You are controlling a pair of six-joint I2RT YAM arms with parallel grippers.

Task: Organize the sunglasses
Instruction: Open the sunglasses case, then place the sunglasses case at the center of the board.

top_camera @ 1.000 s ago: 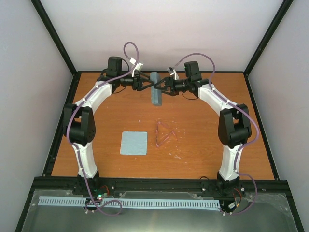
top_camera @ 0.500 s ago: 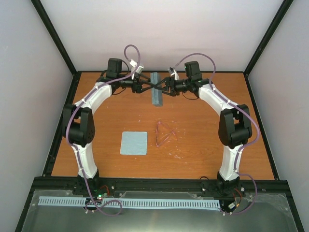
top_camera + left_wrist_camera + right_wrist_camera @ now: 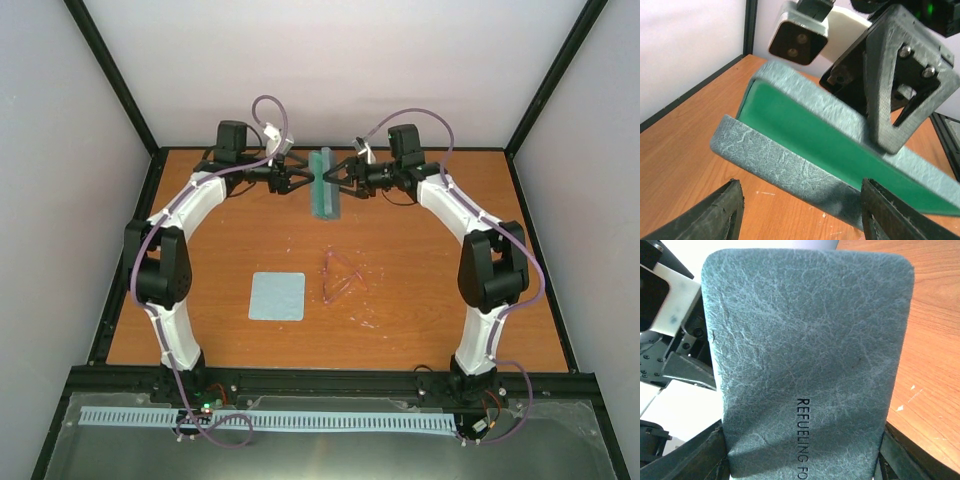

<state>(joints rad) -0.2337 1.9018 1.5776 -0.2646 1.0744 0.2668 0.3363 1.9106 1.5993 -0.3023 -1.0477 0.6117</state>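
— Opened up, that's the change: half a second ago the case [image 3: 325, 197] lay shut and blue-grey at the upper middle of the top view. Now its lid stands off the base and a green lining [image 3: 805, 130] shows. Both arms have also drawn back a little toward the frame's sides.

— And the left jaws?

— Spread wide. In the left wrist view their two dark fingers [image 3: 722, 212] sit at the bottom corners, with the case's lower shell just beyond them. There is a gap at the left one.

— The right jaws?

— Also set wide, one at each bottom corner of the right wrist view. The case's textured outer face fills everything between them, with "REFUELING FO" printed down it. Whether they press on it, I cannot tell. In the left wrist view, one grey triangular finger [image 3: 890, 95] of theirs lies against the raised lid, at the upper right of the frame.

— Where are the sunglasses [image 3: 342, 276]?

— Flat on the table [image 3: 430, 300], just right of the frame's centre in the top view: a faint pinkish-red triangle of thin frame and arms. They lie well below the case, apart from both jaws, with nothing touching them. The pale blue cloth [image 3: 277, 296] lies to their left, near but apart.
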